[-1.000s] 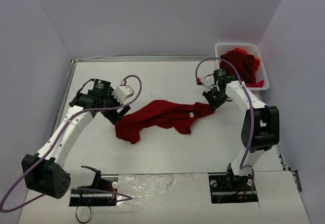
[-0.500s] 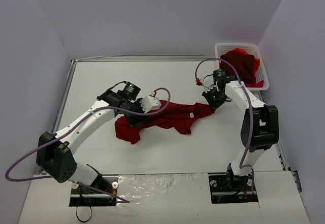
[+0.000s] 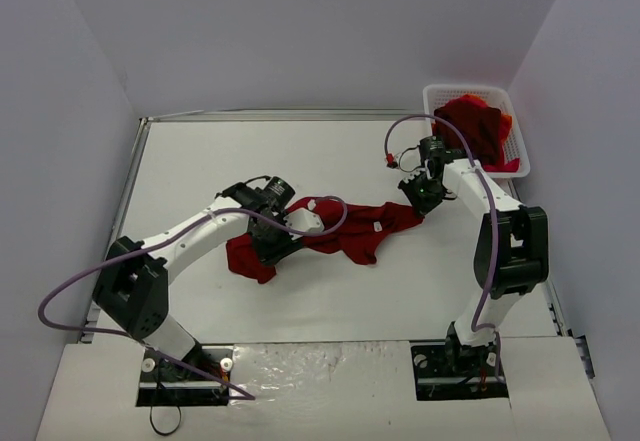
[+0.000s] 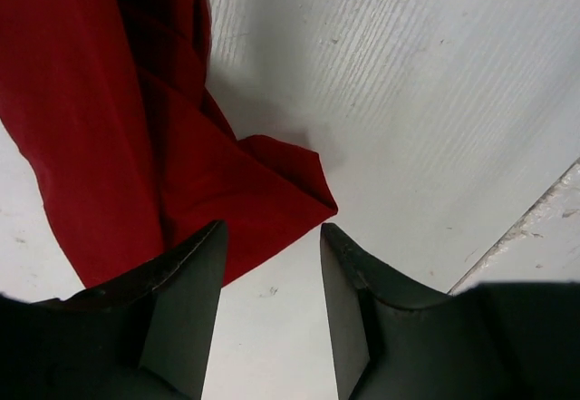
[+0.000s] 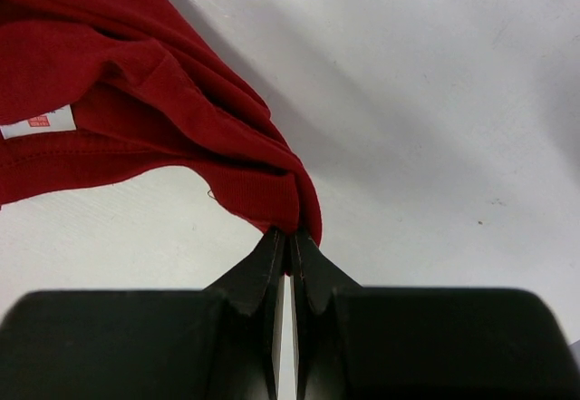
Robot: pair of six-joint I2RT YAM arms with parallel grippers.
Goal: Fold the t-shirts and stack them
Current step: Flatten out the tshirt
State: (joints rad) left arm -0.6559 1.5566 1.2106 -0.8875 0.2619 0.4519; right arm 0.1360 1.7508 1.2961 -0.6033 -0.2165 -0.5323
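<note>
Right gripper (image 5: 292, 235): jaws pressed together, pinching the right end of the dark red t-shirt (image 3: 345, 229). Left gripper (image 4: 272, 237): jaws spread, nothing between them, poised over a corner at the cloth's left end. The garment lies crumpled, stretched across the table (image 3: 330, 161). Other red shirts (image 3: 478, 126) are heaped in the white basket (image 3: 440, 91) at the far right corner.

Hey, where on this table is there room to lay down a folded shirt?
Two bare patches of table: the far strip between the crumpled t-shirt and the back edge, and the near strip between it and the arm bases. Crowded: the middle band with left claw and right claw, and the far right corner with the basket.
</note>
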